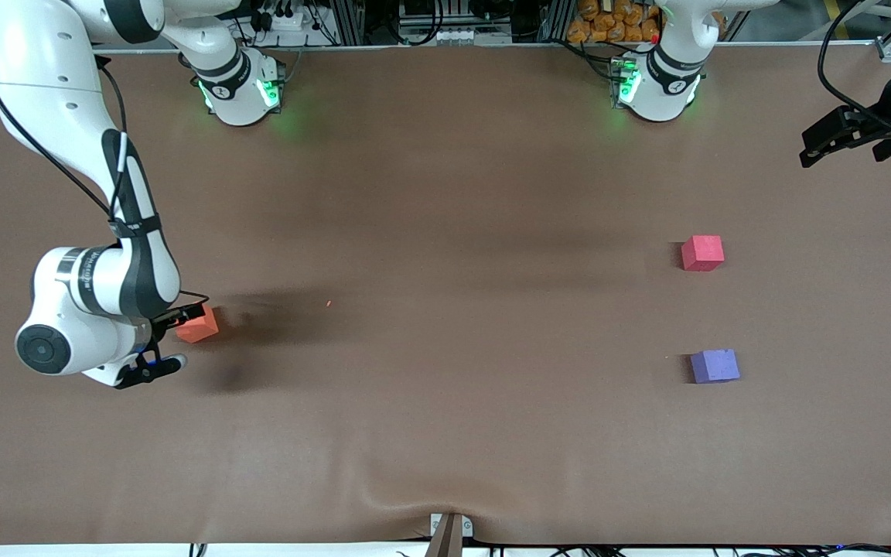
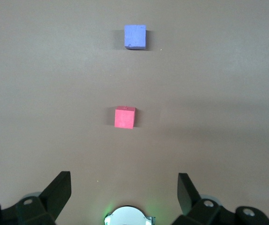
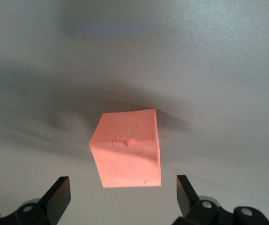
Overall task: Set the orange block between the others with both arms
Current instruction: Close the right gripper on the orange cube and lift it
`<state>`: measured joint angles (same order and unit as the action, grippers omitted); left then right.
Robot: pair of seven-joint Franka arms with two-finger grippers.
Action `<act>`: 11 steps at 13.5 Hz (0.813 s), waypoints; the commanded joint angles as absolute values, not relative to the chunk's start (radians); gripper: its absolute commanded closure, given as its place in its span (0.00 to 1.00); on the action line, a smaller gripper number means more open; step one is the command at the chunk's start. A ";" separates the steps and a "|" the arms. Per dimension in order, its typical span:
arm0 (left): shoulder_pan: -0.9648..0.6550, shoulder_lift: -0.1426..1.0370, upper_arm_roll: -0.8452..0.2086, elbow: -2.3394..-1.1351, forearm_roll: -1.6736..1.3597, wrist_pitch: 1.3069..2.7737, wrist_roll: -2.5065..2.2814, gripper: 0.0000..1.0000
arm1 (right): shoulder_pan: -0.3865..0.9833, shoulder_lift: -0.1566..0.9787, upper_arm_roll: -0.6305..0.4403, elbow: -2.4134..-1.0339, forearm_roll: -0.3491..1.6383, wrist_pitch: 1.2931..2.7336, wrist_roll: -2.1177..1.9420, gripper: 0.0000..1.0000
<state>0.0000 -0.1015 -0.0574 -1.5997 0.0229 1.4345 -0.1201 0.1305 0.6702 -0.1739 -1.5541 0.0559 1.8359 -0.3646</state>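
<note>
The orange block (image 1: pixel 198 323) lies on the brown table near the right arm's end. My right gripper (image 1: pixel 169 340) is low beside it and open. In the right wrist view the orange block (image 3: pixel 127 147) sits just ahead of the right gripper (image 3: pixel 123 192), not between the fingers. The red-pink cube (image 1: pixel 702 252) and the purple-blue cube (image 1: pixel 715 366) rest near the left arm's end, the purple one nearer the front camera. My left gripper (image 1: pixel 821 147) hangs open over the table's edge there. The left wrist view shows both cubes (image 2: pixel 125 117) (image 2: pixel 135 36) past the open left gripper (image 2: pixel 124 187).
The brown cloth (image 1: pixel 445 232) has a wrinkle (image 1: pixel 407 495) near its front edge, by a small bracket (image 1: pixel 449 534). A tiny red speck (image 1: pixel 329 303) lies mid-table. The arm bases (image 1: pixel 240 89) (image 1: pixel 658 85) glow green along the back edge.
</note>
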 commanded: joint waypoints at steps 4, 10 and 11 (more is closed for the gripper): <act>0.000 -0.104 -0.054 -1.594 0.032 1.433 -0.103 0.00 | 0.163 0.689 -0.176 -1.592 0.069 1.900 -0.414 0.00; 0.002 -0.109 -0.052 -1.594 0.032 1.431 -0.101 0.00 | 0.150 0.706 -0.176 -1.621 0.067 1.988 -0.515 0.00; 0.002 -0.109 -0.052 -1.592 0.032 1.431 -0.101 0.00 | 0.150 0.704 -0.176 -1.629 0.067 2.005 -0.538 0.00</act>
<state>0.0004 -0.1015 -0.0548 -1.5990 0.0229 1.4345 -0.1201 0.1561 0.7065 -0.1764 -1.6068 0.0564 1.9640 -0.4794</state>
